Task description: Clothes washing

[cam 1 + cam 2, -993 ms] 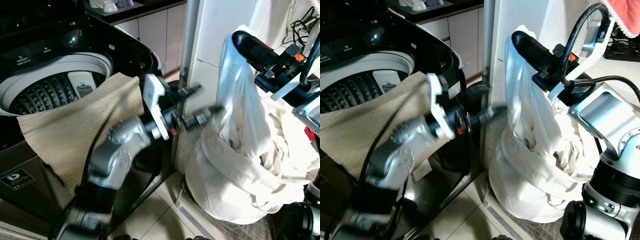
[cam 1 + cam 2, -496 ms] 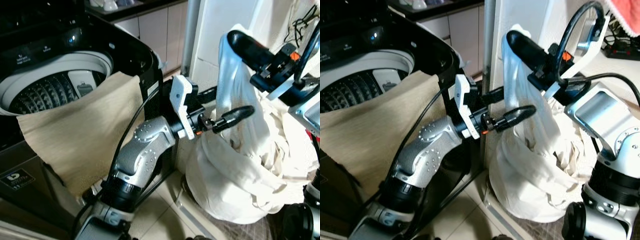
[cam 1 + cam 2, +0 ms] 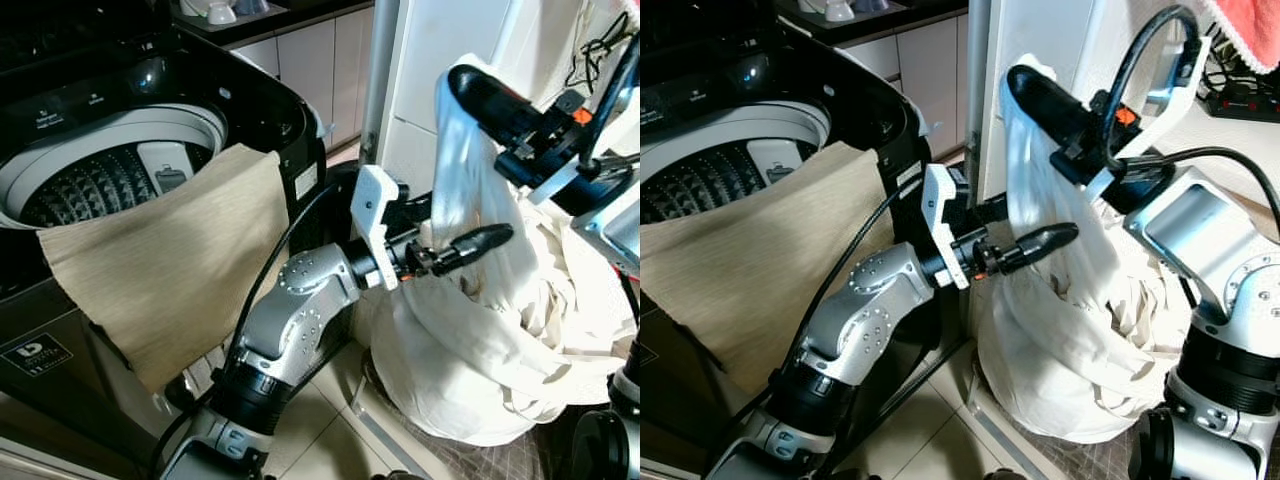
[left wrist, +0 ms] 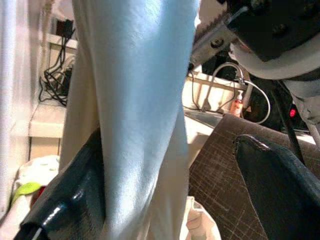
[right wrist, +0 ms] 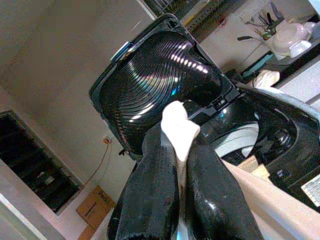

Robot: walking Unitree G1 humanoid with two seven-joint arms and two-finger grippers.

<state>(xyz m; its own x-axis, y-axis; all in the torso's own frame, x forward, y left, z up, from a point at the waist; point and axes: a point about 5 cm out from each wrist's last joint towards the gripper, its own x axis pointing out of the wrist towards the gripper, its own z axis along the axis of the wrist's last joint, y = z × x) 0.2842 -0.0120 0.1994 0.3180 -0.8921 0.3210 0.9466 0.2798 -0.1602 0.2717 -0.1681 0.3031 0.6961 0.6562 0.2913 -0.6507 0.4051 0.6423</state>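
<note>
Hanging white cloth [image 3: 1040, 180] pinched in right gripper [image 3: 1025, 85].

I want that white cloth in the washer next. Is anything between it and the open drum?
Yes. The beige cloth drapes over the washer's front rim, covering part of the drum opening on the side facing the white cloth. The left gripper, fingers open around the white cloth, also lies between; the right gripper pinches its top.
</note>
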